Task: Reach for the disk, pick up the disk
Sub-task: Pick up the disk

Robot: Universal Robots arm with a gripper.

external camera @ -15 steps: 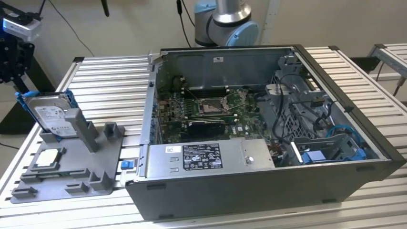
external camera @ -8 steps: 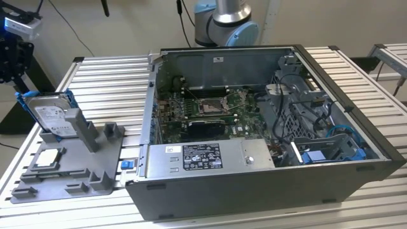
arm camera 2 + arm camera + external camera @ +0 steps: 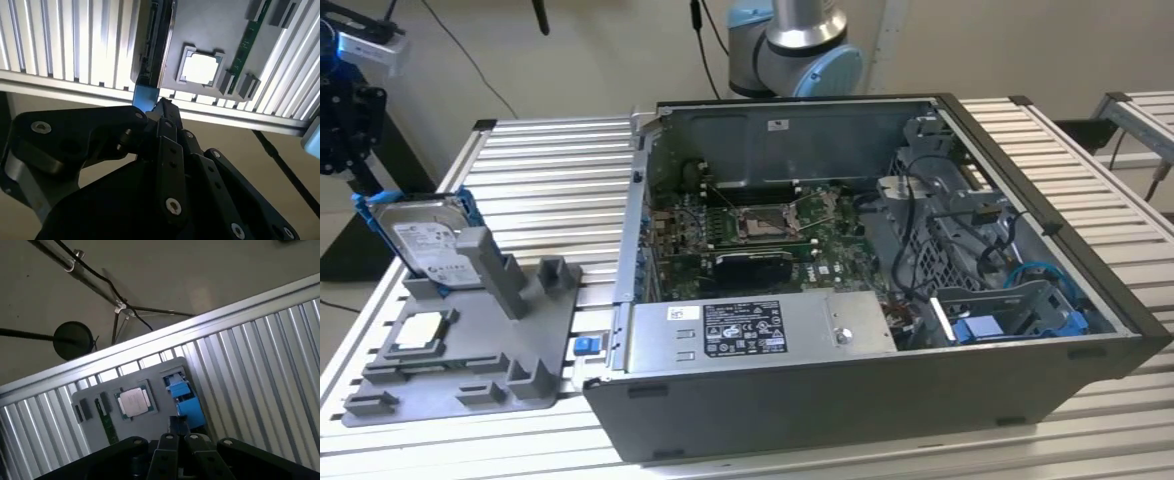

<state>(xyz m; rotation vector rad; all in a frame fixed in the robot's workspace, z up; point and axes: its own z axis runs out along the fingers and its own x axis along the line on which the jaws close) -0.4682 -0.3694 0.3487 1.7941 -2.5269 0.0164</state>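
The disk (image 3: 427,243) is a silver hard drive with a white label and blue rails. It stands on edge in a slot at the far end of the grey holder (image 3: 520,340), at the exterior view's left. My gripper (image 3: 364,175) is at the disk's top left corner, its fingertips on the blue rail. In the second wrist view the gripper (image 3: 160,106) looks shut on the disk's blue rail (image 3: 145,97), which lies between its tips. The first wrist view shows the blue rail (image 3: 183,397) past the black linkage.
A small square CPU chip (image 3: 424,333) lies in the holder next to the disk, seen too in the wrist views (image 3: 200,68) (image 3: 134,401). An open computer case (image 3: 881,270) takes up the middle and right of the slatted metal table (image 3: 547,170).
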